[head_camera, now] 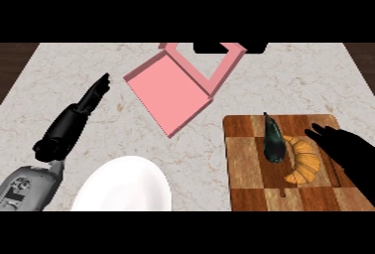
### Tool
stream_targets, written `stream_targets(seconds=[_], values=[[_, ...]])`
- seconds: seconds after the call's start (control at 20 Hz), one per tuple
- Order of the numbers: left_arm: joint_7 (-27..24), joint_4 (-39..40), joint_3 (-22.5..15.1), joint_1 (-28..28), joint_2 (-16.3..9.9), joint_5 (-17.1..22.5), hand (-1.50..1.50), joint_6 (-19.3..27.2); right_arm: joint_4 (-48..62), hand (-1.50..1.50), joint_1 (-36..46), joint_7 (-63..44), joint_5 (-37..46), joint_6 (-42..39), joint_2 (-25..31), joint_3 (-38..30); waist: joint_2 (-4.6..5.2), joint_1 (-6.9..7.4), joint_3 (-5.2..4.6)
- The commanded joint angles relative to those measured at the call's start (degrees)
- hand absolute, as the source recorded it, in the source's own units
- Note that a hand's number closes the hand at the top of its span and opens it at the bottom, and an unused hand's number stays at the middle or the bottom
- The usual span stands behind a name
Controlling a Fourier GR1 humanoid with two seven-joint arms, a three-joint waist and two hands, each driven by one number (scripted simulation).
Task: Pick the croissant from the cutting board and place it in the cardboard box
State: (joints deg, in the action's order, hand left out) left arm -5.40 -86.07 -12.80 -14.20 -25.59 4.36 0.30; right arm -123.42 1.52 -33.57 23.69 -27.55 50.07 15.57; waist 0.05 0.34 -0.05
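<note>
The croissant lies on the wooden cutting board, touching a dark eggplant on its left. The right hand sits just beside it, fingers spread and holding nothing. Best to close from the right and above, clear of the eggplant. The left hand rests open on the worktop; the pink box waits beyond.
</note>
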Motion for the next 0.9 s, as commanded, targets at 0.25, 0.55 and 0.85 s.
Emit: stream_targets(seconds=[0.25,0.55,0.85], values=[[1.34,-4.04,2.7,3.35,1.95,-2.19,0.0,-2.16,6.25,-1.5,-0.21,0.61,12.77,-1.32,-7.53,4.44,-0.12,-0.24,0.07],[2.6,-1.57,5.52,0.24,3.55,-3.89,0.0,-4.04,13.38,-1.5,4.44,2.47,18.52,-0.42,-14.43,5.04,-0.04,-0.2,0.07],[1.44,-3.79,6.58,3.94,5.05,-5.91,0.0,-5.83,15.53,-1.5,6.37,1.36,22.63,-5.41,-17.04,3.97,-0.09,-0.13,0.05]])
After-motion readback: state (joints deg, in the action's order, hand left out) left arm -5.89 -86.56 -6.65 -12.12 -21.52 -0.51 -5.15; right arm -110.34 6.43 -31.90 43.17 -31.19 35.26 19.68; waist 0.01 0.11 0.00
